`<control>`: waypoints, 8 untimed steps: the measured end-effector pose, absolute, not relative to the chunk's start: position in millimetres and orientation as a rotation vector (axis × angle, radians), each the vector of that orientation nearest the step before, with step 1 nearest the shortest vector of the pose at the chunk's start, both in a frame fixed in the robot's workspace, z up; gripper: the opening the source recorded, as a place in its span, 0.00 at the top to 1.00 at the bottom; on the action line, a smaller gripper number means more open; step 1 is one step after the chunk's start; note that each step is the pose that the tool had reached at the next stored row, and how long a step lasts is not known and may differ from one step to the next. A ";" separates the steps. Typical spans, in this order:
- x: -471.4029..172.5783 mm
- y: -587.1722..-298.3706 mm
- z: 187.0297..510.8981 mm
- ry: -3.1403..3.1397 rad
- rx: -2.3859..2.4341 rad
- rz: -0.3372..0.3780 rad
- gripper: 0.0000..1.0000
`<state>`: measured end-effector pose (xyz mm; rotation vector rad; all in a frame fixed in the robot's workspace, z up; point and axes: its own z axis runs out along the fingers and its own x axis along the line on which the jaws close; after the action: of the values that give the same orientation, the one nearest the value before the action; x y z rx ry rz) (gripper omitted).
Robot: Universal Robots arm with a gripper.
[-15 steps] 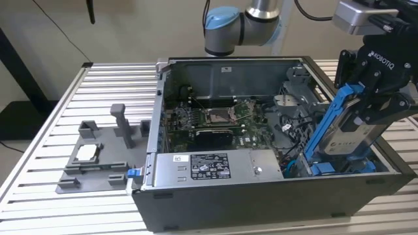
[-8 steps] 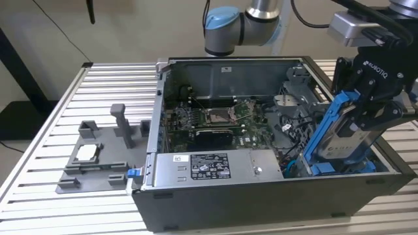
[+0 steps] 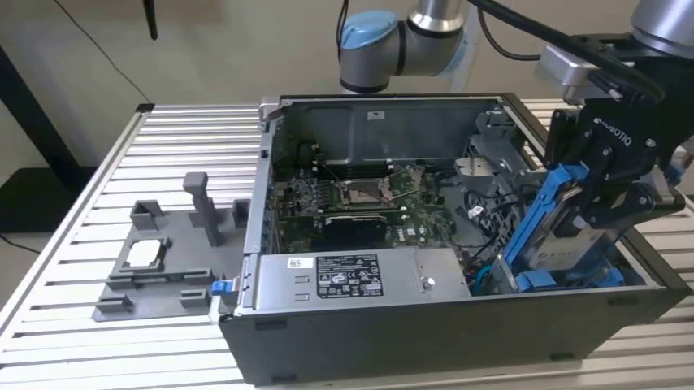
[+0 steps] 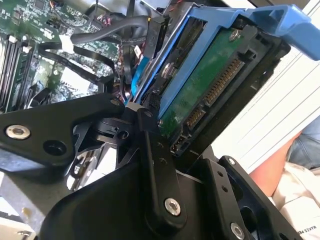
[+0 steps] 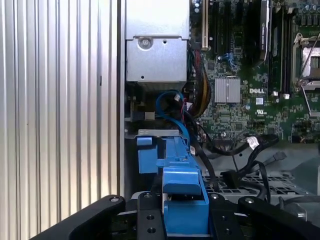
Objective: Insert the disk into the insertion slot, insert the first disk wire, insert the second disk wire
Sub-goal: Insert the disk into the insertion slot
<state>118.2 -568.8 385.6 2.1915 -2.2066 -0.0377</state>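
While gripper [image 3: 594,213] clamps disk [image 3: 560,249] | long axis steep | lower end toward insertion slot [image 5: 150,134]

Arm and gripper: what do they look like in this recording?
The arm is silver-grey tubing with light blue joint caps; black cables run beside it. The gripper is black, with white lettering on its body and flat linkage bars fastened by silver screws.
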 end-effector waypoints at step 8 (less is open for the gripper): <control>118.0 -568.8 374.1 -2.207 2.194 -0.035 0.67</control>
<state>118.0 -568.8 374.1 2.1936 -2.2074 -0.0352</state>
